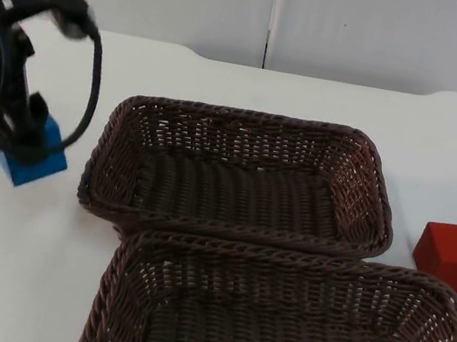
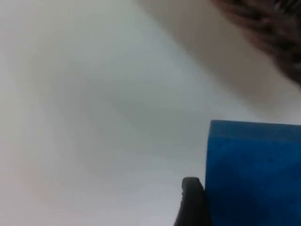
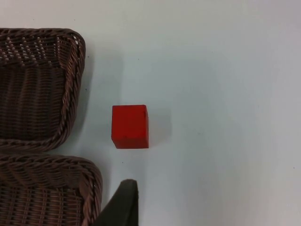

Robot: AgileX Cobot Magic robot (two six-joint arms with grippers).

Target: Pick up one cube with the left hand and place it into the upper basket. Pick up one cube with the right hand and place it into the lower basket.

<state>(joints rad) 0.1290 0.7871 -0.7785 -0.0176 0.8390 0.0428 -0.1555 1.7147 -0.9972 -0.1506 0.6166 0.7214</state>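
Your left gripper [image 1: 26, 140] holds the blue cube [image 1: 36, 159] up off the table, just left of the upper basket [image 1: 250, 122]. The left wrist view shows one fingertip [image 2: 192, 200] touching the cube's side. Your right wrist looks at the red cube [image 3: 130, 126], free on the table [image 3: 225, 94], beside both baskets' corners, lower basket [image 3: 47, 165] nearest.

No legible text or markings.

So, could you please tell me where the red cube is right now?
In the top view the red cube sits on the white table at the right, just off the right end of the upper basket, beside the lower basket's far right corner.
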